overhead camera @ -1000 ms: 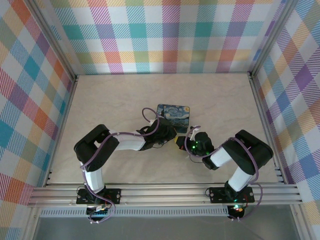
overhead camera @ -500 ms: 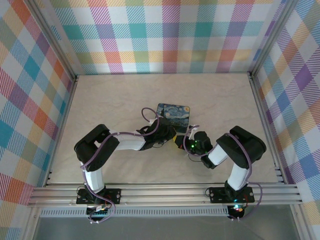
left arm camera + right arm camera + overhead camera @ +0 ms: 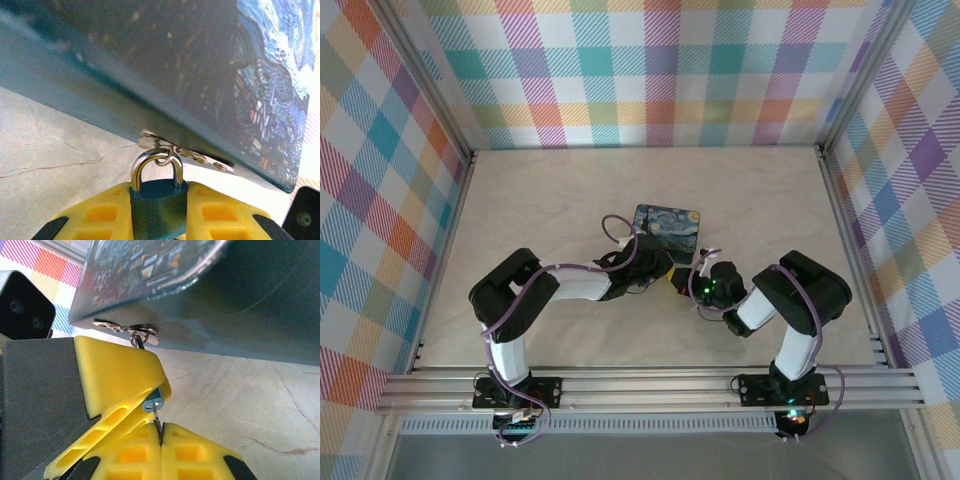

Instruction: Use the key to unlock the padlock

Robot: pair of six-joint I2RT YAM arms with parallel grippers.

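Since you're the one on the feeds, where's the padlock (image 3: pixel 159 216) sitting, and what has each pincer got hold of? — tomk

It's hanging off the little metal hasp (image 3: pixel 186 152) on the 6 o'clock side of the starry-night box (image 3: pixel 667 228), out in the middle of the marble table (image 3: pixel 540 200). On my left wrist cam the blue body is pinched between the yellow pads of the left gripper (image 3: pixel 159 192), which is closed down snug on it. The silver shackle (image 3: pixel 156 165) sticks up at 12 o'clock and loops through the hasp, and both its legs go down into the body. — me

Nice. And the key (image 3: pixel 157 419)? — tomk

The right gripper (image 3: pixel 161 435) has its yellow pads pressed fully together with the key nipped between the tips. All I see is a thin sliver of metal poking out toward 12 o'clock. Its tip meets the round pale-blue end of the padlock, which peeks out past the left gripper's pad at about 11 o'clock from my right fingertips. I can't tell how far in it sits, the cam is too close for that.

From the overhead cam, the left gripper comes in from 9 o'clock and the right one from 3 o'clock. The two are right up against each other, just on the 6 o'clock side of the box. — me
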